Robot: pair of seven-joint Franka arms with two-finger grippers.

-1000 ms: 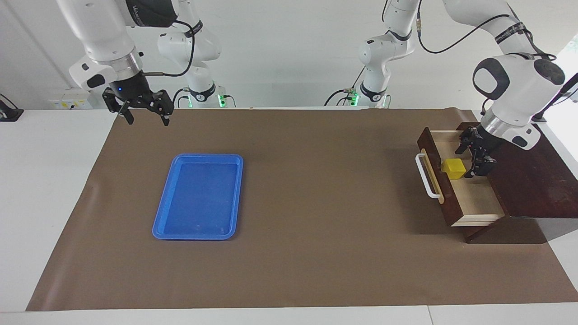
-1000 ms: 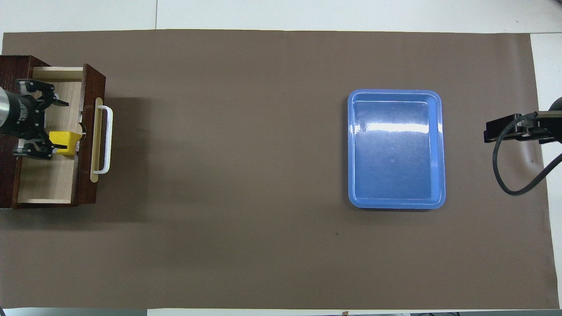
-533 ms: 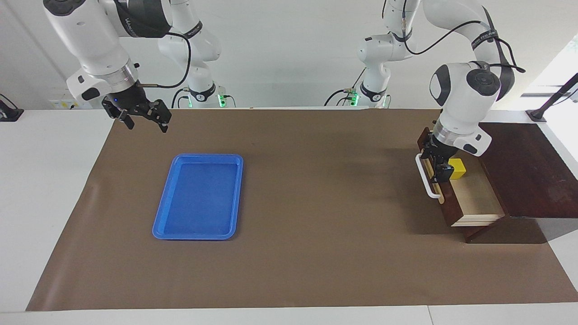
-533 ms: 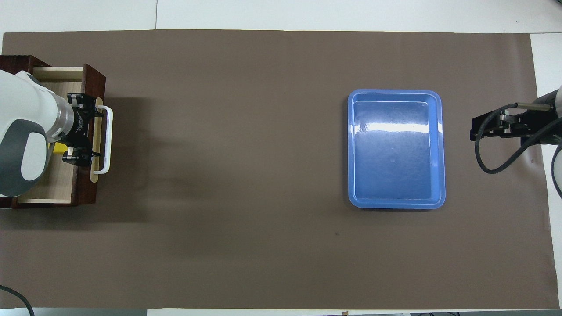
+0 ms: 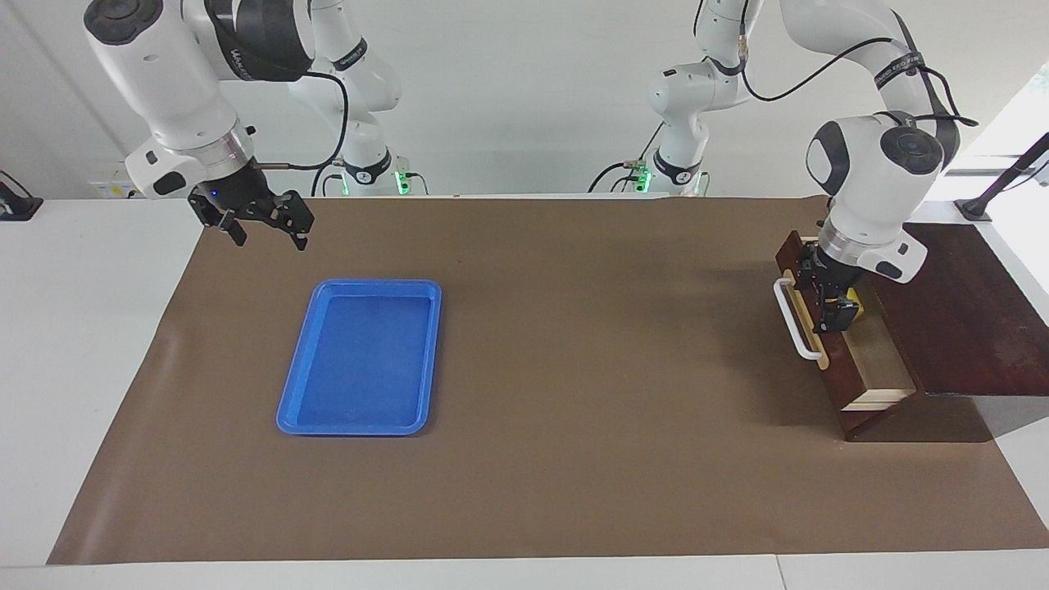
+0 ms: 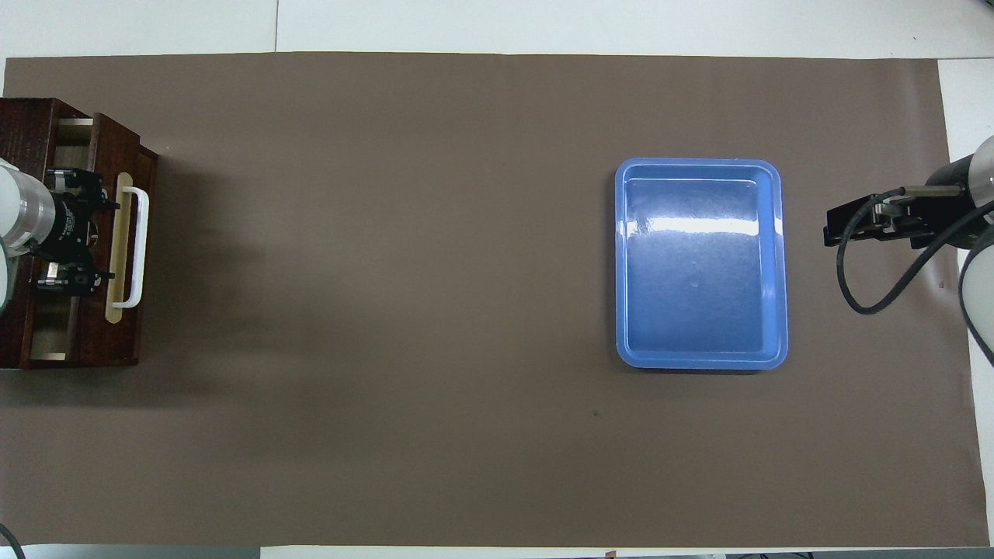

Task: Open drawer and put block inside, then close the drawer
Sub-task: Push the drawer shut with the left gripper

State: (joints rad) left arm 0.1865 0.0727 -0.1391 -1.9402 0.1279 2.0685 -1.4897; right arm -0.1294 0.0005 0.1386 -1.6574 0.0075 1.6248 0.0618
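The dark wooden drawer (image 5: 877, 356) stands partly out of its box (image 5: 967, 311) at the left arm's end of the table, its white handle (image 5: 796, 321) facing the middle. A sliver of the yellow block (image 5: 854, 303) shows inside it, just past the drawer front. My left gripper (image 5: 829, 305) is open, down at the top edge of the drawer front and holding nothing. In the overhead view the left gripper (image 6: 97, 242) lies over the drawer front (image 6: 124, 334) beside the handle (image 6: 140, 247), and the block is hidden. My right gripper (image 5: 262, 220) waits open above the right arm's end of the mat.
A blue tray (image 5: 295, 410) lies empty on the brown mat (image 5: 574, 369) toward the right arm's end, also seen as the tray (image 6: 621, 264) from above. The right arm's cable loops over the mat's edge near the tray.
The left gripper left the block in the drawer, came down to the drawer front, and the drawer has slid well back into its box. The right gripper shifted slightly.
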